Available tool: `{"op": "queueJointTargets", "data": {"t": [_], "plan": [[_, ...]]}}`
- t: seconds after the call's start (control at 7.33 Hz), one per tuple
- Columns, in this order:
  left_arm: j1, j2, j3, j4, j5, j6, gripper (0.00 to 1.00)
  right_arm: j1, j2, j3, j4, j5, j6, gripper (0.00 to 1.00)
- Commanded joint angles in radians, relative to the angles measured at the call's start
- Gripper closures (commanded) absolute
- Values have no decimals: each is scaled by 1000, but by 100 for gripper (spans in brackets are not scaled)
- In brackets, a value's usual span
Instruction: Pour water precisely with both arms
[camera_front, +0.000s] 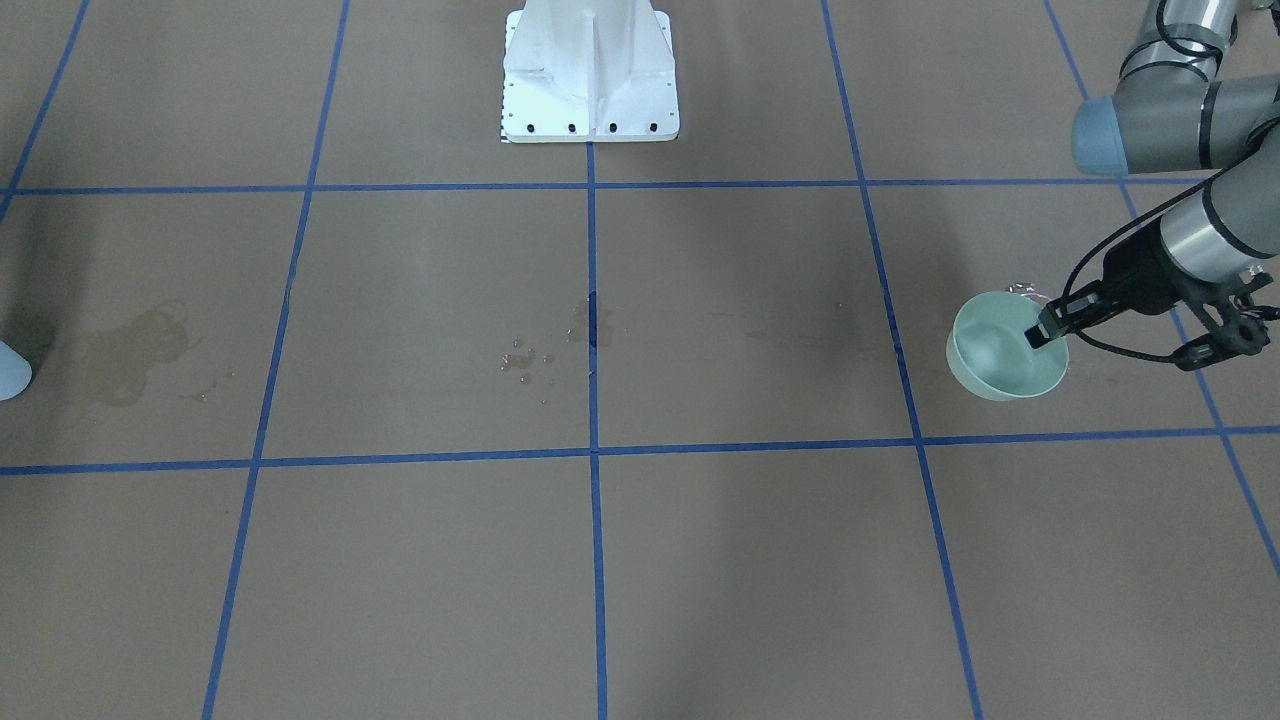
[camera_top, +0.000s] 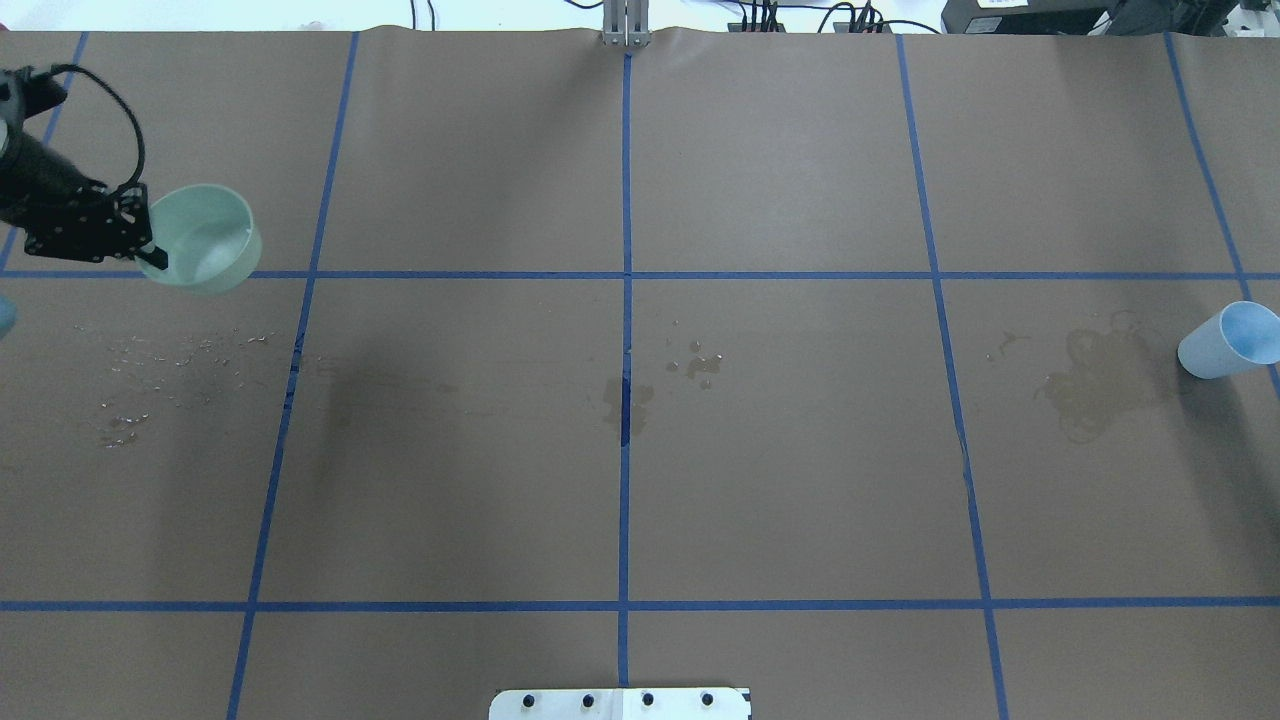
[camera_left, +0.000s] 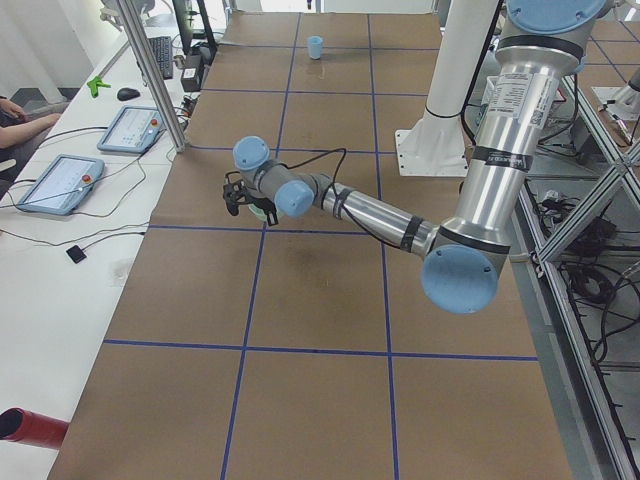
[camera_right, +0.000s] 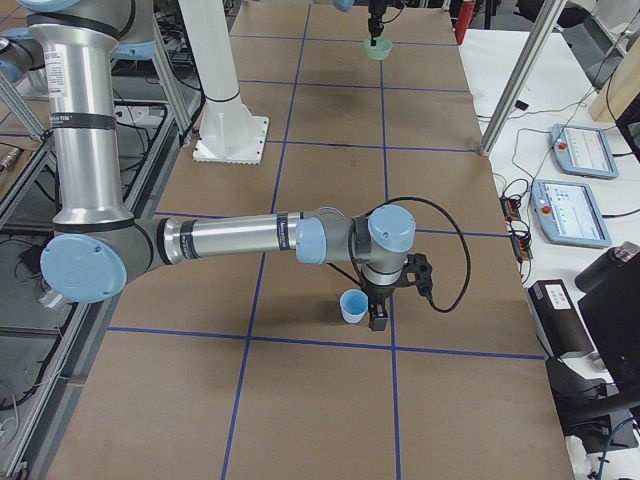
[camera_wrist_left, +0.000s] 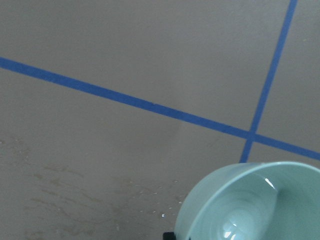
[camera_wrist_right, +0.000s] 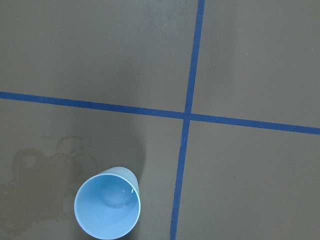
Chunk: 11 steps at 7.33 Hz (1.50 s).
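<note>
My left gripper (camera_front: 1046, 335) is shut on the near rim of a mint green cup (camera_front: 1003, 346), one finger inside and one outside. It holds the cup well above the table at the overhead view's far left (camera_top: 205, 240). A faint glossy shimmer of water (camera_wrist_left: 231, 231) lies in its bottom. A light blue cup (camera_top: 1228, 340) stands upright at the right edge, open toward the camera, and also shows in the right wrist view (camera_wrist_right: 106, 205). The right gripper (camera_right: 379, 316) is well above the table near this cup. I cannot tell whether it is open or shut.
Dark stains (camera_top: 1095, 385) spread beside the blue cup. Droplets lie near the green cup (camera_top: 180, 350) and at mid-table (camera_top: 700, 365). The white pedestal (camera_front: 590, 70) stands at the robot's side. Teach pendants (camera_left: 60, 185) and a person's arm (camera_left: 20, 112) are beyond the far edge.
</note>
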<state>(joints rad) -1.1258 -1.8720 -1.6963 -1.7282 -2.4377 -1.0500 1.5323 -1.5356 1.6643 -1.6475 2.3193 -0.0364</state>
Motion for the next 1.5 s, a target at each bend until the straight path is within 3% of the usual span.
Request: {"op": "queueJointTargets", "data": {"t": [0.0,0.27,0.55,0.68,1.09,1.23,1.36], "plan": [[105,-209,-14,167,18,-228,100,6,0,0,0,0,0,1],[313,-375,30,160,177,-500,100,8,0,0,0,0,-2,1],[447,-554,290,-24,339,-675,100,11,3,-1,0,0,-2,1],[472,-581,419,-133,359,-680,100,11,3,-1,0,0,0,1],[482,-578,472,-186,373,-676,100,11,6,-1,0,2,-2,1],[491,-575,469,-186,371,-670,72,11,8,8,2,0,-2,1],[492,-575,465,-182,373,-668,1,11,8,14,0,-5,-2,1]]}}
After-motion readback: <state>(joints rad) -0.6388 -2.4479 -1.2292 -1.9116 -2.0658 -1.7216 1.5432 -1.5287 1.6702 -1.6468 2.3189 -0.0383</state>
